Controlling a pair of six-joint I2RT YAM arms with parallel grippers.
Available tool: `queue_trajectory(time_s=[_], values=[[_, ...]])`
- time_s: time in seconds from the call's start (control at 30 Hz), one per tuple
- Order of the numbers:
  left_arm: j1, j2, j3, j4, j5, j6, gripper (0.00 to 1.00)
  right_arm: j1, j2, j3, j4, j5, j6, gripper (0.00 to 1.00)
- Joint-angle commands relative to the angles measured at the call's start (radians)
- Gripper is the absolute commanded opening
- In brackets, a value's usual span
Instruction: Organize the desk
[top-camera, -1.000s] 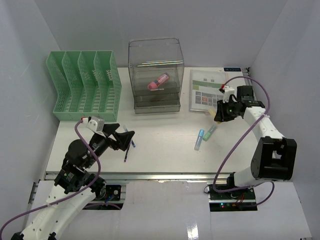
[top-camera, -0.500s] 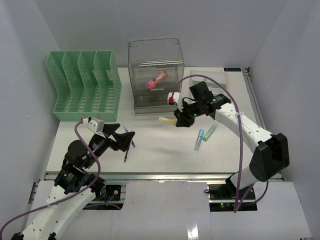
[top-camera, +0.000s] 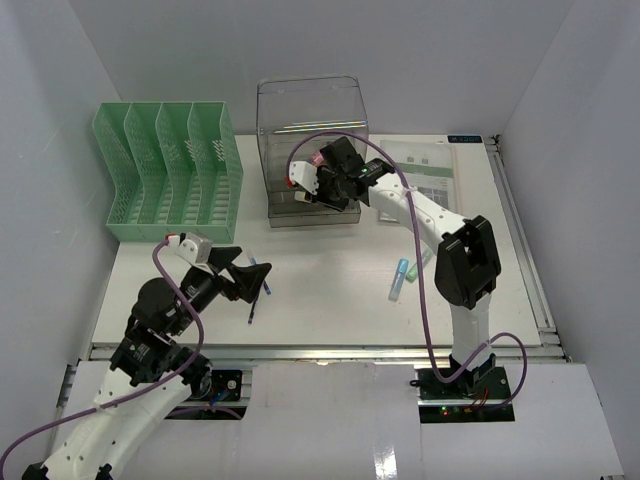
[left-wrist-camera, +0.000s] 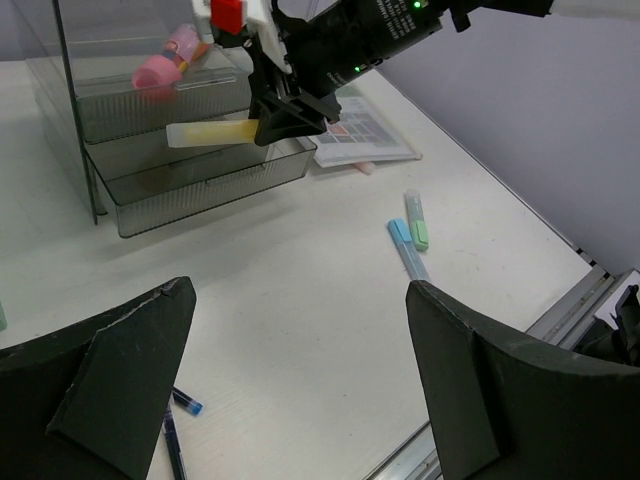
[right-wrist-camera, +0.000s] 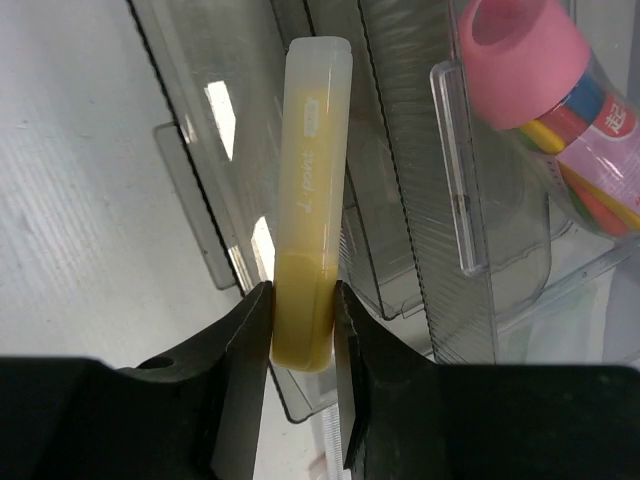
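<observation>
Presently right pincer (right-wrist-camera: 300, 330) clamps yellow highlighter (right-wrist-camera: 312, 150) at drawer unit (top-camera: 310, 110) front; left pincer (left-wrist-camera: 300, 375) gapes wide.

Bright, even light, faint soft shadows on the desk (top-camera: 330, 300), glare on clear drawers (right-wrist-camera: 220, 110).

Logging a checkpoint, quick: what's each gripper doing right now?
Left gripper: open, empty.
Right gripper: shut on yellow highlighter.
</observation>
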Motion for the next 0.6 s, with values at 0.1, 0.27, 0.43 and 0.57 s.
queue_trajectory(time_s=[0.1,0.27,0.43,0.57], values=[[-0.004,0.055,-0.012,0.030,0.072,0.010,0.98,-0.001,0.025,0.056,0.084,0.132,0.028,0.54],[-0.004,0.136,-0.014,0.056,0.160,-0.008,0.98,-0.023,-0.072,-0.033,0.078,0.003,0.086,0.80],[-0.004,0.244,-0.028,0.096,0.239,-0.082,0.97,-0.150,-0.280,-0.218,0.039,-0.357,0.131,0.84],[-0.026,0.386,-0.046,0.182,0.308,-0.182,0.89,-0.349,-0.468,-0.429,0.032,-0.695,0.151,0.84]])
